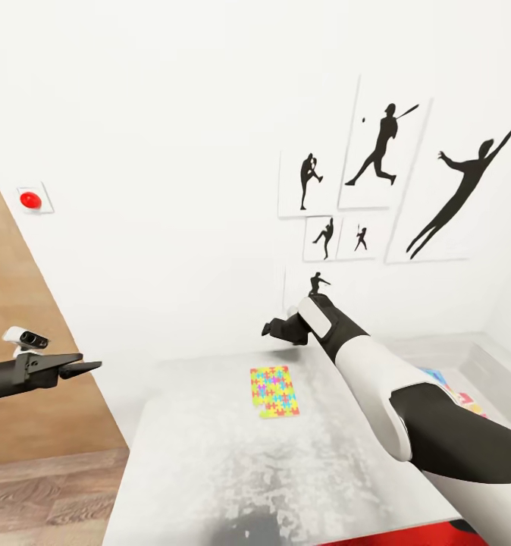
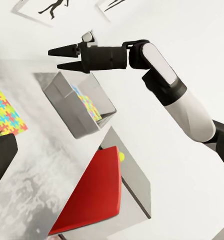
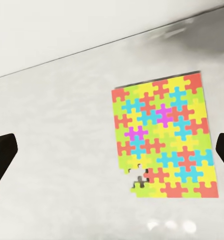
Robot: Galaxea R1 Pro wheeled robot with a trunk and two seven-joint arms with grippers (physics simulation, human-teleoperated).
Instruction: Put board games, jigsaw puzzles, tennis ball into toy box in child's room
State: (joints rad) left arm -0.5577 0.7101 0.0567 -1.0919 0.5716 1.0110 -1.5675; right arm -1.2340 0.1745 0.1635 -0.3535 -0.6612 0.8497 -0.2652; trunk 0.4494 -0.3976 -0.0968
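puzzle point(image 1: 274, 391) lies flat on table point(image 1: 195, 462); no legible writing.

One jigsaw puzzle point(image 1: 274, 391) lies flat on the desk point(image 1: 210, 455), mid-width toward its far edge, a sheet of yellow, orange, blue and pink pieces, one corner incomplete; the light-grey toy box point(image 1: 487, 364) sits at the far right corner, holding another colourful sheet point(image 2: 90, 107); a small yellow-green ball point(image 2: 121, 156) lies nearby.

The right arm reaches forward toward eleven o'clock, its right gripper point(image 1: 274, 329) parted and empty, while the left gripper point(image 1: 79, 368) points toward three o'clock, jaws wide open.
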